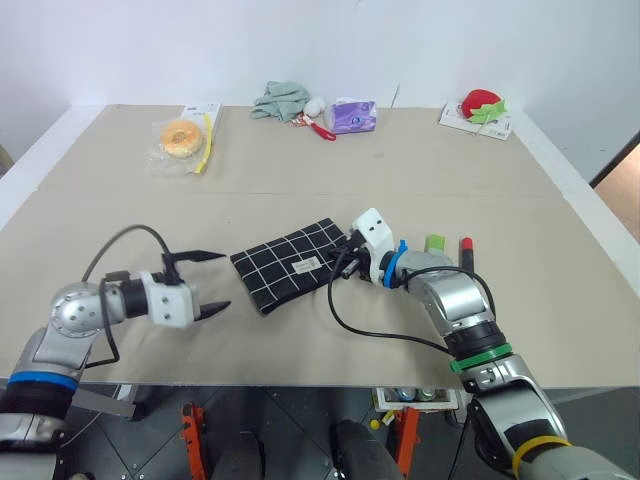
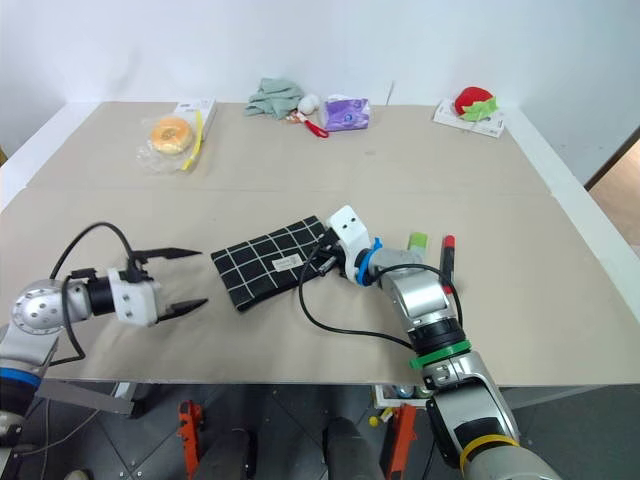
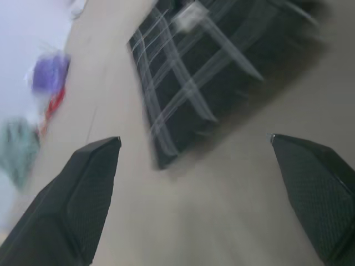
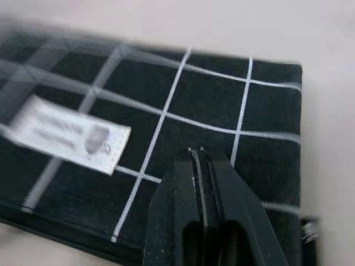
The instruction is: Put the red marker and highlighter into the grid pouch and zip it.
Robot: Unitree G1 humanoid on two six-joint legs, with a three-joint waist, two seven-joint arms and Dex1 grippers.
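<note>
Step in hand judged as opening the grid pouch (image 1: 288, 264), which lies flat and diagonal near the centre of the table (image 1: 120, 180), white label (image 4: 69, 134) facing up. Red marker (image 1: 466, 252) and highlighter (image 1: 436, 243) resting side by side on the table just beyond the right forearm, both outside the pouch, neither touched. Right gripper (image 4: 196, 152) poised over the pouch's near-right corner with its 2 fingers pressed flat together, clenched on nothing visible; whether the tips touch the fabric cannot be told. Zipper pull (image 4: 309, 229) possibly glimpsed at the pouch edge beside the right fingers, too blurred to confirm. Left gripper (image 1: 208, 282) hovering just beside the pouch's left corner, not touching, jaws released and spread wide, 1 finger high and 1 low. Recommended for a clean step: pin the left corner with the left gripper first, then locate the pull and pinch it squarely before drawing along the zipper edge, keeping the fabric taut to avoid bunching. Right arm reaching forward and inward, wrist angled down toward the pouch; left forearm near level, pointing inward at the pouch. Far clutter well apart and no obstacle.
</note>
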